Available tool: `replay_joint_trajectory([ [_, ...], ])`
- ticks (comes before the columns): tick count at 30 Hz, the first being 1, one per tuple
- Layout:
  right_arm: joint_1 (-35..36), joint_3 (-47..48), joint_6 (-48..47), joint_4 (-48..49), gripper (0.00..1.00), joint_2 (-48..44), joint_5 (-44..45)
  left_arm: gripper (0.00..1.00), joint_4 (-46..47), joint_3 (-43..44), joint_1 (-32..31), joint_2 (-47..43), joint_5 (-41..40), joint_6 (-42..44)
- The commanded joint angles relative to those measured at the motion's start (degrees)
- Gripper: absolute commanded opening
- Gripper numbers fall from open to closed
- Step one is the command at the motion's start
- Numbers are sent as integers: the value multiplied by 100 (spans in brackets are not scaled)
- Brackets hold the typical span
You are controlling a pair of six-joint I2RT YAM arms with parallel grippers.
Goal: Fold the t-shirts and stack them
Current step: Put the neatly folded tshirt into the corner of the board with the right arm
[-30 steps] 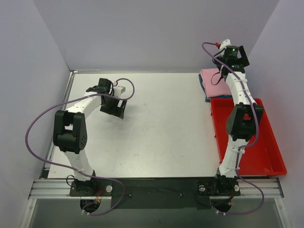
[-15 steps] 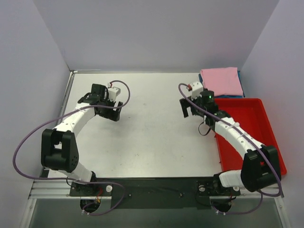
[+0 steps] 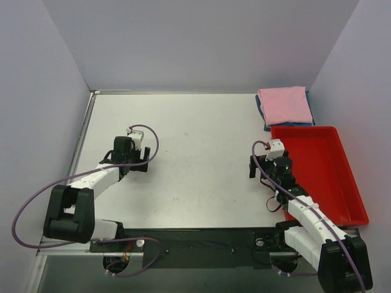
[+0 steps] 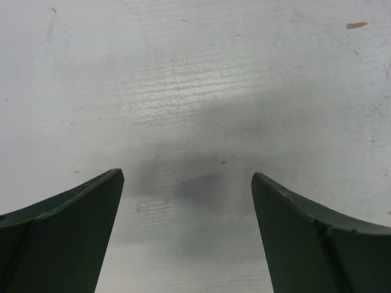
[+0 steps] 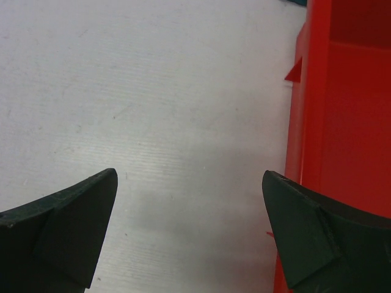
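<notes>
Pink t-shirt (image 3: 282, 105) sits folded in the far right corner of the worktop (image 3: 201, 140), lying on top of the teal t-shirt (image 3: 261, 113), which only peeks out along the edges. The stack is just behind the red tray (image 3: 342, 183). Both arms are low and well away from the shirts. The left fingers (image 3: 142, 162) are spread wide over the left side, with just worktop between them in the wrist view. The right fingers (image 3: 261, 168) are spread apart too, right beside the tray's left wall (image 5: 311, 122), gripping nothing.
</notes>
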Motion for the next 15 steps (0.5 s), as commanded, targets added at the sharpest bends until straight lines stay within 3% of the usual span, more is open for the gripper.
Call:
replay_joint_trajectory([
  [1,-120,-720,343,948,100,-355,451,97,1292,-299,47,-164,-415,-97],
  [7,-279,-1265,510,1414,100,-751,566,97,1408,-344,38,21,-336,-141],
  [15,-287,-1090,431,1311,100,-452,346,97,1496,-458,38,65,-371,-114],
])
